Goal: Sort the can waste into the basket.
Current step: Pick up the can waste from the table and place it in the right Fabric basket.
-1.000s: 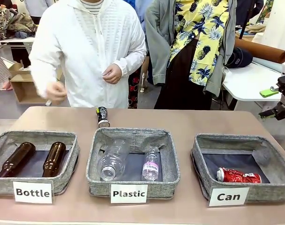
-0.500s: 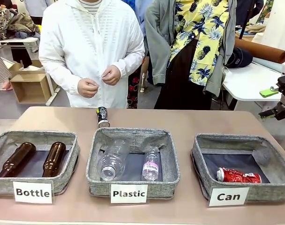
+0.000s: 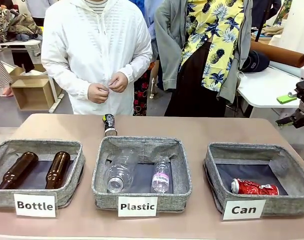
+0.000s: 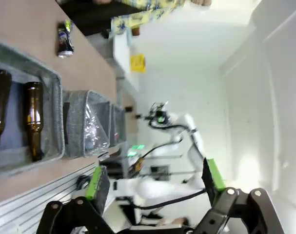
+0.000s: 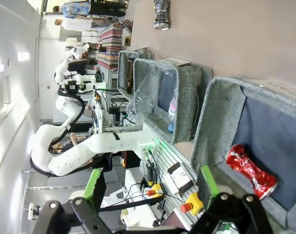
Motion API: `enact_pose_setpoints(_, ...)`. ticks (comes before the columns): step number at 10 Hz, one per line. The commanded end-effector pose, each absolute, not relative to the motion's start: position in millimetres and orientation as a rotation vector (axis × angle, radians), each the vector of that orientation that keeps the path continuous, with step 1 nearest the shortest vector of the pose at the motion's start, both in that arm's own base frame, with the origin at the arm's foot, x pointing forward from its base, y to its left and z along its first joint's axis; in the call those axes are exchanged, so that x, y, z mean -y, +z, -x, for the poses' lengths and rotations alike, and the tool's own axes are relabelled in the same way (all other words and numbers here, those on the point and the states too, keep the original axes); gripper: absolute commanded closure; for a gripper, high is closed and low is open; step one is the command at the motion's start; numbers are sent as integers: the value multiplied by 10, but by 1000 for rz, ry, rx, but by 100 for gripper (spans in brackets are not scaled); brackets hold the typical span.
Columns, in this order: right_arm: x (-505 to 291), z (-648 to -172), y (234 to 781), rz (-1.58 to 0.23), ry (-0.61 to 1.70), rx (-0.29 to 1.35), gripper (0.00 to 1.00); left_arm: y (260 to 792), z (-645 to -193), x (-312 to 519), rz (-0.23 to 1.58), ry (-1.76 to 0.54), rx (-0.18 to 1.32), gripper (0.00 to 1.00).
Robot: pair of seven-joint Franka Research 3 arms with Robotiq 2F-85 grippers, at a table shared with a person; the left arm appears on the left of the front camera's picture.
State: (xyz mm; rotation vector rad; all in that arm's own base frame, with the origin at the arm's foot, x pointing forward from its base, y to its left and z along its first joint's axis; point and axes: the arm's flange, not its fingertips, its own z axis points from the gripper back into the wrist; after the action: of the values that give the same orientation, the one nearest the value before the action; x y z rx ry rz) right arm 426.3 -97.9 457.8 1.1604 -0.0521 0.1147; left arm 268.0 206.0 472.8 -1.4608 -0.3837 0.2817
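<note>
Your black can (image 3: 109,125) sits unmoved on the table (image 3: 207,131), just behind the Plastic bin (image 3: 98,176); the red can (image 3: 254,187) lies in the Can basket (image 3: 288,205). The person's hand (image 3: 97,93) has risen to meet the other. Your left gripper (image 4: 155,179) and right gripper (image 5: 150,183) have their fingers apart, holding nothing.

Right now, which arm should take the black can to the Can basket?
Left, probably. The left arm is on the move with its jaws open. The black can lies mid-table behind the Plastic basket.
</note>
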Motion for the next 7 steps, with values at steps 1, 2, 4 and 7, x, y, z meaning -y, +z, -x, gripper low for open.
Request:
enact_pose_setpoints(1, 1003, -4250, 4587, -1156, 137, 62, 0, 4918, -3192, -1213, 1284, 152, 376, 0)
enact_pose_setpoints(2, 1003, -4250, 4587, -1156, 137, 62, 0, 4874, -3504, -652, 1141, 118, 323, 0)
enact_pose_setpoints(4, 1003, -4250, 4587, -1156, 137, 62, 0, 4749, -4094, 189, 917, 13, 198, 0)
enact_pose_setpoints(7, 1003, -4250, 4587, -1156, 137, 62, 0, 4514, -4488, 754, 771, 22, 233, 0)
